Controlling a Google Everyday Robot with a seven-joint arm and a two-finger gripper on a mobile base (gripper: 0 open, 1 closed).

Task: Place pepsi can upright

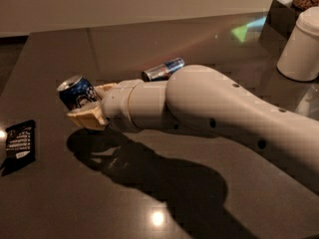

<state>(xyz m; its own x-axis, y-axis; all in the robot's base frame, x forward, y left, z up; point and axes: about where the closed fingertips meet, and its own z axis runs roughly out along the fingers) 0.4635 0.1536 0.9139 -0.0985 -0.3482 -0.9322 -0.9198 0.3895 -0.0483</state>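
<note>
The pepsi can (77,92), dark blue with a silver top, sits between the two cream fingers of my gripper (89,103) at the left of the dark table (149,49). The can is held nearly upright, tilted a little to the left, its top up. One finger (85,117) runs below and in front of the can, the other (105,88) behind it. The gripper is shut on the can, above the tabletop. The can's base is hidden by the lower finger.
A slim silver-and-blue can (163,68) lies on its side behind my arm. A black packet (19,141) lies at the left edge. A white canister (301,46) and a dark box (281,14) stand at the far right.
</note>
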